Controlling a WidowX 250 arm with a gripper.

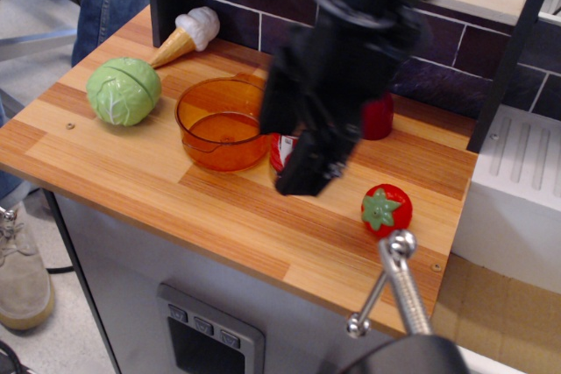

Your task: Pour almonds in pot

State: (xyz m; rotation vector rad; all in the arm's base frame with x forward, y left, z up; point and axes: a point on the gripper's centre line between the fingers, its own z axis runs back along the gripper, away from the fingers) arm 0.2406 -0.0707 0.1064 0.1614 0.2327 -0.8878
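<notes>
Gripper point(294, 142), motion-blurred with fingers spread apart, sits in front of the almond jar point(282, 151), hiding all but a strip of red label, just right of the empty orange pot point(221, 123).

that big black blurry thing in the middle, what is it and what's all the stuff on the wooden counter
It is a robot arm's black claw, blurred because it is moving. One camera looks down at the counter from the front. The claw sits in front of a clear plastic jar with a red-and-white label, of which only a sliver shows, so I cannot tell whether it grips anything. Left of it stands a translucent orange round plastic pot, which looks empty. Further left lies a green toy cabbage, and behind it a toy ice cream cone. A red dome-shaped cap peeks out behind the arm, and a red toy tomato sits at the right.
</notes>
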